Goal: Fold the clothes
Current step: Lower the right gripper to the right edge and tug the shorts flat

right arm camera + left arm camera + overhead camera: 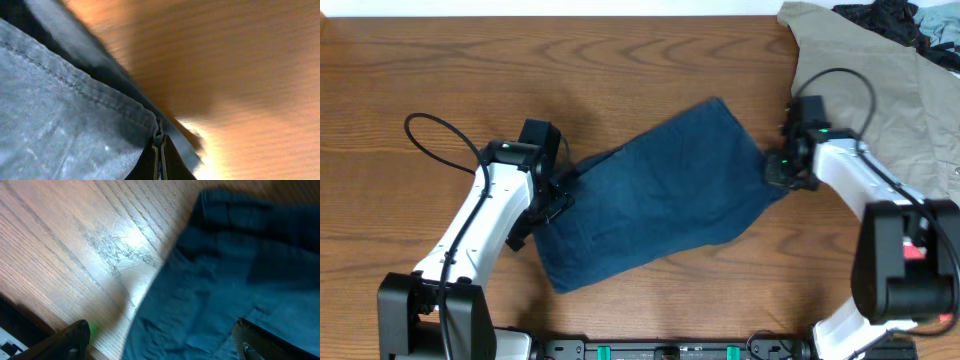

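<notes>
In right pincer (160, 150), hem of shorts (65, 120)

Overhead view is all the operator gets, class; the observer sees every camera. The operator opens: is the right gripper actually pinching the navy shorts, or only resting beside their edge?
Observer: In the right wrist view the right gripper is shut, and the stitched hem of the navy shorts runs straight into the pinch.
Operator: And the left gripper, does it have cloth too?
Observer: No. The left wrist view shows the left gripper wide open. One side is over the bare wooden table and the other over the shorts, and it grips nothing.
</notes>
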`<state>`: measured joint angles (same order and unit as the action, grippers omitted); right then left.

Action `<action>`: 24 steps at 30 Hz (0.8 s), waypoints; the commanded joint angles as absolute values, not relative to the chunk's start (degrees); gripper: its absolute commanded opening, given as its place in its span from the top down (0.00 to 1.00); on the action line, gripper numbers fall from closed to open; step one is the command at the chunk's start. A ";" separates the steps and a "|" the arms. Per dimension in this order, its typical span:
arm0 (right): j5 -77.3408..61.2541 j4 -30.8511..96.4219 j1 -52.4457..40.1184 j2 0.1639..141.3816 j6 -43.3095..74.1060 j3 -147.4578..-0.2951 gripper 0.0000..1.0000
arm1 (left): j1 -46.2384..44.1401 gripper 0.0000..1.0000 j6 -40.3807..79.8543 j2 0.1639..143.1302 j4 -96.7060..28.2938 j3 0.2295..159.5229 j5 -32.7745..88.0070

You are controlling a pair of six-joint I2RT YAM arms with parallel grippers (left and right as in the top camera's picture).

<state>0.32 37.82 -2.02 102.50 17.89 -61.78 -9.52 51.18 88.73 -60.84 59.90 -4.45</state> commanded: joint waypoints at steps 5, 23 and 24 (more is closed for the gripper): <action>9.02 45.80 0.47 98.94 25.69 -62.28 0.80 | -9.34 0.08 51.11 88.73 -60.95 59.40 -4.47; -11.33 45.41 0.08 89.08 9.04 -65.23 0.55 | -9.34 0.02 37.19 88.73 -49.17 47.66 15.20; -12.05 45.71 -0.27 88.60 9.02 -65.23 0.56 | -9.34 0.03 35.51 88.73 -46.22 45.84 18.15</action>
